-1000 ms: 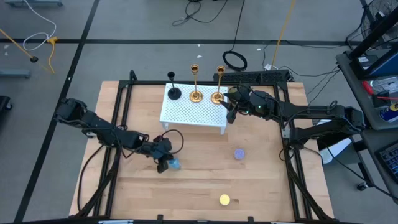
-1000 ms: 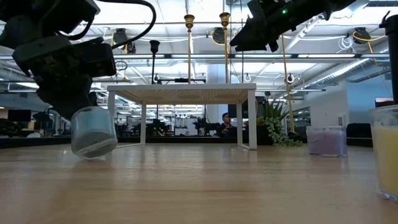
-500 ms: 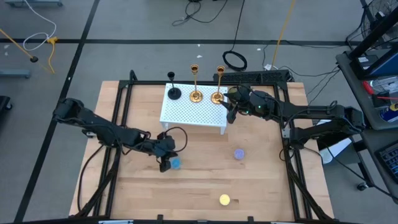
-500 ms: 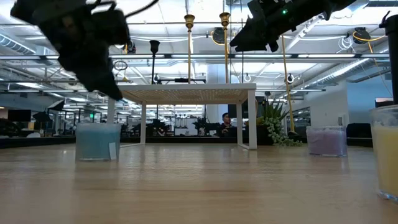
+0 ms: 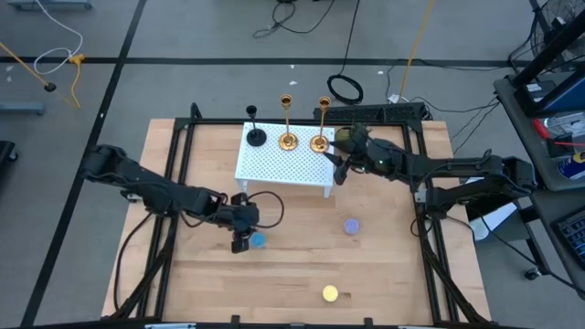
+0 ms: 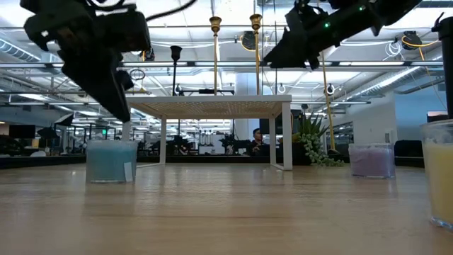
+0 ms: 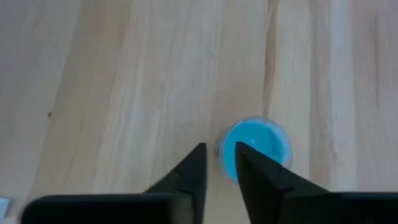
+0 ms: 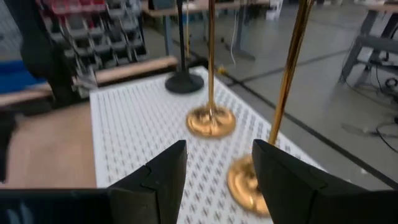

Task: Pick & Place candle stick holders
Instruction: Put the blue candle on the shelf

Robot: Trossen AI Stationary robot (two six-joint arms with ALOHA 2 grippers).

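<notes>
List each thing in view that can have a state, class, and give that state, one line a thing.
black candle stick holder: upright on the white perforated stand.
middle gold holder: upright on the stand.
right gold holder: upright on the stand, ungripped.
blue candle: upright on the table, released.
purple candle: upright.
yellow candle: upright.
left gripper: nearly closed, empty, above the blue candle.
right gripper: open, facing the right gold holder.

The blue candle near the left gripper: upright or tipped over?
Upright. In the low view the blue candle stands flat on the table, and the left gripper hangs above it, not touching it.
</notes>
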